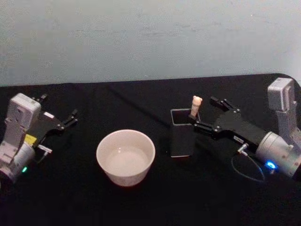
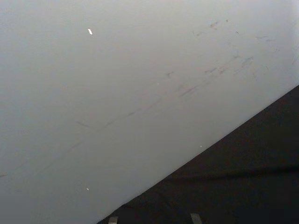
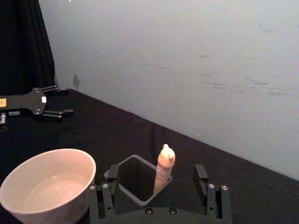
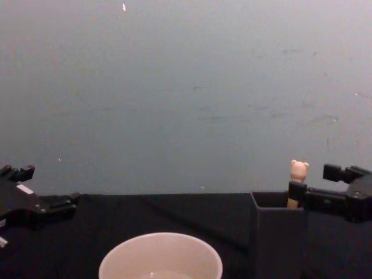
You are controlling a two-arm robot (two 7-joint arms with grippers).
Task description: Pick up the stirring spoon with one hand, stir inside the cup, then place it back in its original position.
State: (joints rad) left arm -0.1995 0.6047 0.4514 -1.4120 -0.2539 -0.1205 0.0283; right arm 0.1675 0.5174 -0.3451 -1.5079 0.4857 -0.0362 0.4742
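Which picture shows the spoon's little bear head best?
The chest view: the spoon shows bear ears clear above the holder, beside the open right gripper. The head view shows its handle small; the right wrist view shows a rounded top, ears unclear.

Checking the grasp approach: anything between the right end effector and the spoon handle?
Nothing visible. The right end effector is open, with the stirring spoon's handle at its mouth, sticking up above the holder's rim. The cup stands apart on the holder's left. The left end effector is parked far left.
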